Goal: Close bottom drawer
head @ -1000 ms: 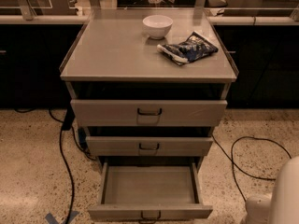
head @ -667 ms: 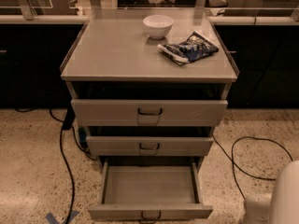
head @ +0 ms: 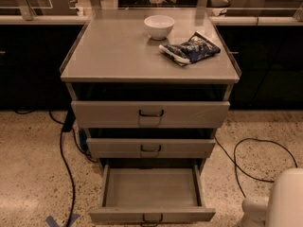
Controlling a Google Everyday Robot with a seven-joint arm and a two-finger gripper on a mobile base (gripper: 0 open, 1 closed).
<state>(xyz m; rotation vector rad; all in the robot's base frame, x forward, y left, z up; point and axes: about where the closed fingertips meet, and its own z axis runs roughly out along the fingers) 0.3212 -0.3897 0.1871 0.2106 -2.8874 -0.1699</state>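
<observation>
— What stands there, and where is the gripper?
— A grey cabinet [head: 118, 51] with three drawers. The gripper is out of view. Only a white rounded robot part [head: 286, 197] shows at the lower right corner, so I cannot tell how far the gripper is open or whether it holds anything.
— And the bottom drawer?
— The bottom drawer [head: 149, 188] is pulled out, left of that white part and apart from it. On the cabinet top, up and to the left, lie a dark snack bag [head: 190, 48] and a white bowl [head: 159, 26].
</observation>
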